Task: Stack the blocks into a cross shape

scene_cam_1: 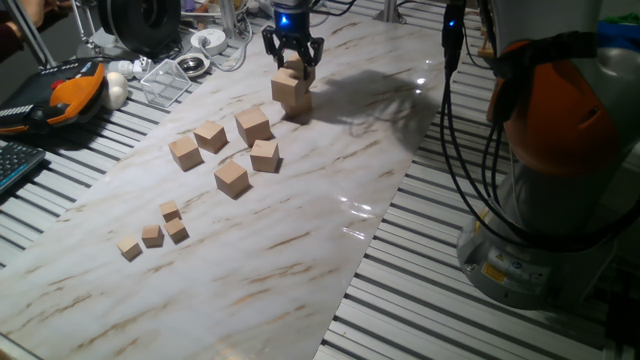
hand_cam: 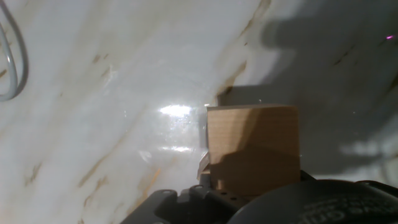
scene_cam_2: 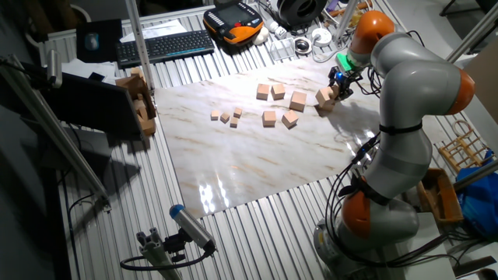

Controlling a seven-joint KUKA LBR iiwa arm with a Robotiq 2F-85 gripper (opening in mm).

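Note:
My gripper (scene_cam_1: 293,58) hangs at the far end of the marble board (scene_cam_1: 300,250), its fingers closed on either side of the top block (scene_cam_1: 293,68) of a small pile. That block rests on a lower block (scene_cam_1: 291,91), and the jaws are closed on the top one. The other fixed view has the gripper (scene_cam_2: 338,84) over the same pile (scene_cam_2: 324,98). One block (hand_cam: 252,146) fills the lower middle of the hand view; dark finger parts show along the bottom edge there. Several loose blocks (scene_cam_1: 253,126) lie mid-board, nearer me than the pile.
Several much smaller cubes (scene_cam_1: 152,236) lie near the board's left front. Off the board's far left are a clear plastic box (scene_cam_1: 165,82), cables, an orange pendant (scene_cam_1: 75,90) and a keyboard (scene_cam_2: 165,47). The arm's base (scene_cam_1: 540,230) stands to the right.

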